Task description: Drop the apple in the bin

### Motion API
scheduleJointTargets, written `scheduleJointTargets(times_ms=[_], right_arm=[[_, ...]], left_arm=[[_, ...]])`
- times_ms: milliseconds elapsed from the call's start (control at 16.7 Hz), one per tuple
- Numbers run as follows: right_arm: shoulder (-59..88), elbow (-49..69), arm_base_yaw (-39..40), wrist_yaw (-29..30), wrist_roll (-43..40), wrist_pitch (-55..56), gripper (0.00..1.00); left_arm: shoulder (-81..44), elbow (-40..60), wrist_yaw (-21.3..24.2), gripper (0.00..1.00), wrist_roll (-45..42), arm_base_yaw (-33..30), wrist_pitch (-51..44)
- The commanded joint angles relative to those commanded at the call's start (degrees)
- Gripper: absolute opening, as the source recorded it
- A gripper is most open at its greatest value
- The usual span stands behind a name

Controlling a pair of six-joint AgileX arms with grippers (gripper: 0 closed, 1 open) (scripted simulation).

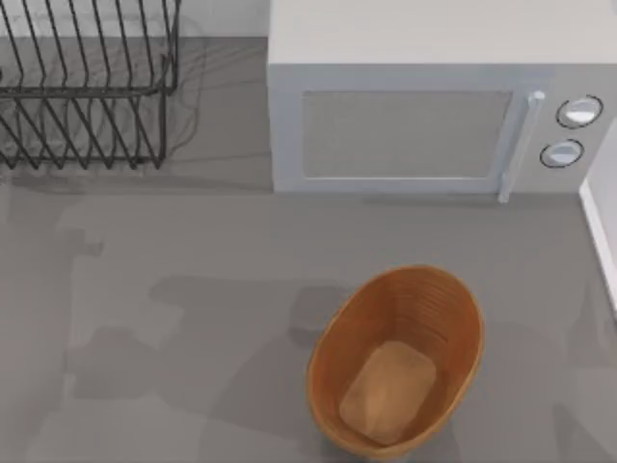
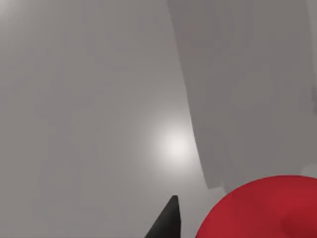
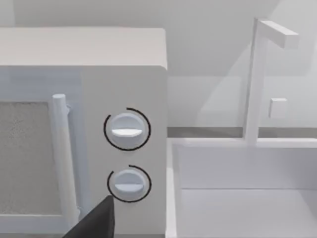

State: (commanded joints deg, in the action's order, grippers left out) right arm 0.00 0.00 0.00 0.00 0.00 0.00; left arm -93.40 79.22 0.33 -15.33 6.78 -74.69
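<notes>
Stretching across the whole top view, the grey bench [image 1: 193, 318] lies bare over its left and middle ground, giving wide open room there. The white microwave [image 1: 405, 116] stands along the far edge, right of centre, its door handle [image 1: 519, 145] and two round dials [image 1: 578, 111] at its right end. The black wire dish rack [image 1: 87, 87] sits in the far left corner, well apart from the microwave. A white sink [image 3: 237, 198] with a tall faucet [image 3: 255, 79] lies just beside the microwave's dial side, seen from the right wrist view.

The bin [image 1: 333, 338], an oval orange-brown basket with ribbed walls and a paler flat bottom, stands near the front edge, right of centre, tilted a little on the bench and touching nothing else.

The apple [image 2: 262, 210] shows red and close in the left wrist view, just beside a dark fingertip [image 2: 166, 223] of the left pincer; I cannot tell whether that pincer is clamped on it. The right arm faces the microwave's dials, one dark finger [image 3: 96, 220] of its pincer in sight; whether it is apart or together I cannot tell.
</notes>
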Motion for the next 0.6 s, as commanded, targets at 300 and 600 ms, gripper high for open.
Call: scheduleJointTargets(times_ms=[300, 600], right_arm=[[0.0, 0.0, 0.0, 0.0, 0.0, 0.0, 1.0], [0.0, 0.0, 0.0, 0.0, 0.0, 0.0, 1.0]], left_arm=[[-0.12, -0.04, -0.03, 0.0, -0.1, 0.16, 0.03], [-5.17, 6.82, -0.71, 0.0, -8.91, -5.6, -3.9]])
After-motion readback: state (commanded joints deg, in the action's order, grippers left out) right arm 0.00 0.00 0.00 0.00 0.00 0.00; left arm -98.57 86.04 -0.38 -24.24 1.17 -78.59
